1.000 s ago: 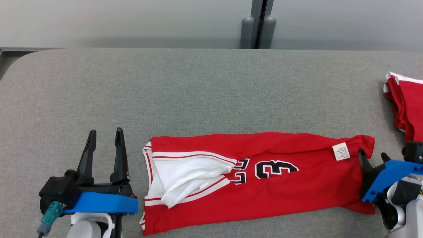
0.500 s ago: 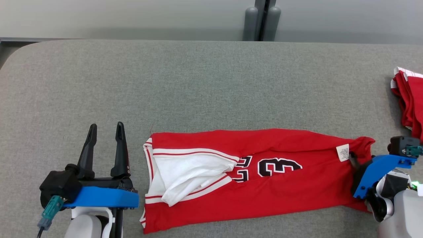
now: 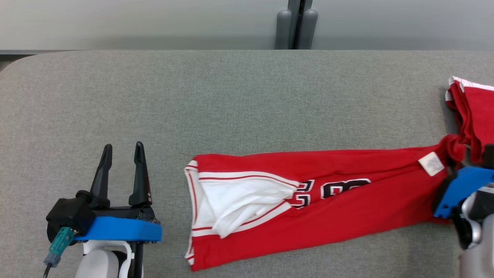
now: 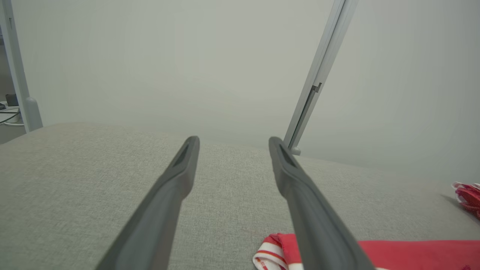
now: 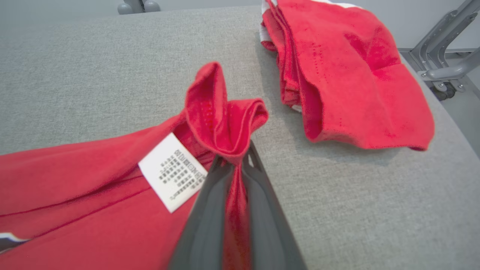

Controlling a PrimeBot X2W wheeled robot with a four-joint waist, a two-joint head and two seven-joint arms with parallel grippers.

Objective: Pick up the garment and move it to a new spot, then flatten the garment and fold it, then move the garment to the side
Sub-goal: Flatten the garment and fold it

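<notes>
The garment (image 3: 347,208) is a red jersey with white trim and black numbers, folded into a long strip on the grey table (image 3: 231,96). Its right end (image 5: 221,112) is bunched and raised off the table, with my right gripper (image 5: 233,159) shut on it just beside the white label (image 5: 172,172). In the head view that gripper's blue mount (image 3: 461,185) sits at the strip's right end and the fingers are hidden. My left gripper (image 3: 122,148) stands open over bare table, left of the jersey's white-trimmed end (image 4: 275,251), holding nothing.
Another red garment (image 3: 472,116) lies in a folded heap at the table's right edge, close to the pinched end (image 5: 337,75). Broad bare table stretches behind the jersey. A grey wall with a vertical post (image 3: 293,23) is behind the table.
My right gripper has shut on the jersey's right end and pulled it right and upward; the whole strip slid right and stretched out. The left gripper has stayed put.
</notes>
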